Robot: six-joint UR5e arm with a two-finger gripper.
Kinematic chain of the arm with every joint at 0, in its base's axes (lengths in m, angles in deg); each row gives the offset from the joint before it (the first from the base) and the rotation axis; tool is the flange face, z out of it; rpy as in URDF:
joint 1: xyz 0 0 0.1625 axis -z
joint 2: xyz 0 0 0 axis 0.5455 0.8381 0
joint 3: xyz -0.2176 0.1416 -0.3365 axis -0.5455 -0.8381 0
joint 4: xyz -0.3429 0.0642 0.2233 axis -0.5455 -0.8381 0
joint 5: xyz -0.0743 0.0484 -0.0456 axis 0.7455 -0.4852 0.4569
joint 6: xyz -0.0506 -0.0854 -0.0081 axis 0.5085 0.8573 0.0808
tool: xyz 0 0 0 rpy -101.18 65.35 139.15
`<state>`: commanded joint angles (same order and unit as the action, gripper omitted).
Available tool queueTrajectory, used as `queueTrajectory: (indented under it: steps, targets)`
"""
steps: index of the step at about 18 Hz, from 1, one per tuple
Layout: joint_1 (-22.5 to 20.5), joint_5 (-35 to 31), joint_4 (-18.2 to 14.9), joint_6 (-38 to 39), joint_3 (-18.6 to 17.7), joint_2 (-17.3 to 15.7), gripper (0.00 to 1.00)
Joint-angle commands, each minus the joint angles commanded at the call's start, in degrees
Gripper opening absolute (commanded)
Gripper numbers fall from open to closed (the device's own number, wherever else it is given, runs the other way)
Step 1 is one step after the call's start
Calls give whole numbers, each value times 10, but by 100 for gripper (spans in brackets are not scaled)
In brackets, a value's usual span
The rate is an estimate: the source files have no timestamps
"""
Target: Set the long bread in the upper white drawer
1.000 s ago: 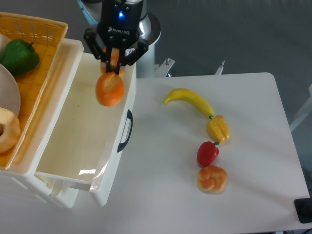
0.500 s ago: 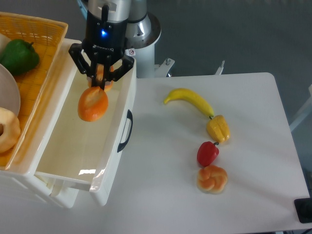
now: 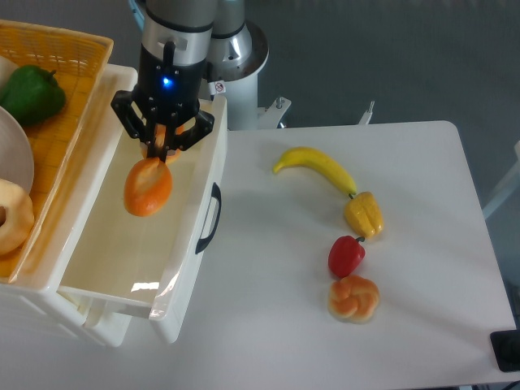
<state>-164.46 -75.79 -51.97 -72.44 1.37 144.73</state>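
a: what's sitting in the containers?

b: the upper white drawer (image 3: 122, 244) is standing pulled open at left of frame, black handle (image 3: 210, 218) facing right. nothing is resting on its floor that i can see. the woven basket (image 3: 61, 89) at upper left is holding a green pepper (image 3: 31, 93), plus a pale ring-shaped piece (image 3: 15, 215) and part of a white dish (image 3: 12, 158) at the left edge.

a: and the long bread?

b: the long bread (image 3: 149, 185) is hanging from the gripper (image 3: 162, 138) over the open drawer, upper part of it, not touching the floor or walls as far as i can tell. long axis is running roughly vertical, toward the camera, so we're mostly seeing the rounded near end.

a: gripper state?

b: fingers are clamping the bread around its middle.

a: table?

b: banana (image 3: 315, 166), yellow pepper (image 3: 364, 214), red pepper (image 3: 346, 256) and knotted bun (image 3: 354, 297) are lying in a line at right of centre.
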Motion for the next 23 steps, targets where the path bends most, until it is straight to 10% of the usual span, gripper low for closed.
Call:
queueTrajectory:
  steps: [8, 23]
  targets:
    - [2, -1, 2, -5, -2, 3, 71]
    - [-11, -11, 16, -18, 0, 11, 76]
